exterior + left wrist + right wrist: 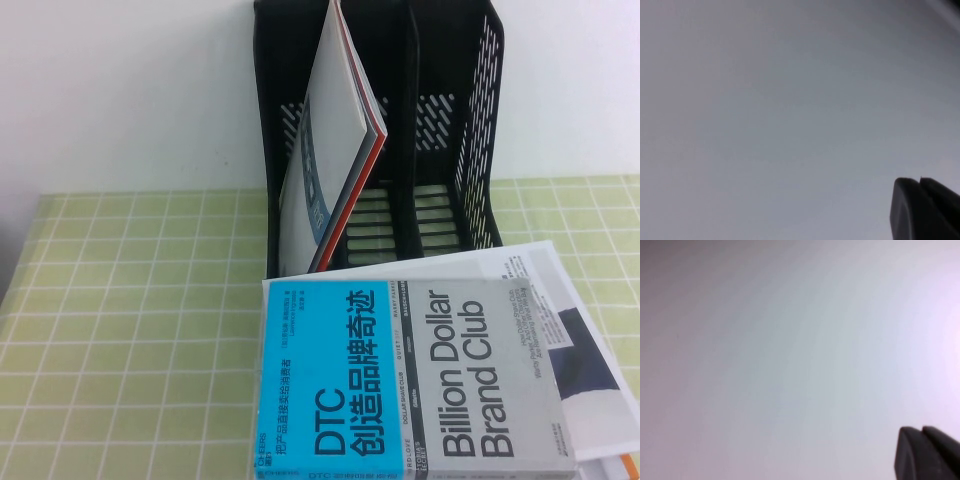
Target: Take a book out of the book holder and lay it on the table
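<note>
Neither arm is seen in the high view. The right gripper is shown only in its own wrist view as a dark tip against a blank pale surface; it is clenched on nothing and moving well apart from the work. The left gripper appears likewise in its wrist view, and it is clenched on nothing too.

The book holder stands at the far edge of the table, remote from both grippers. Thin booklets are leaned in its left slot, supported by a divider; an orange-red edge is shown there, so the book is judged not yet extracted. The "Billion Dollar Club" book is laid flat in front, over loose white papers.
</note>
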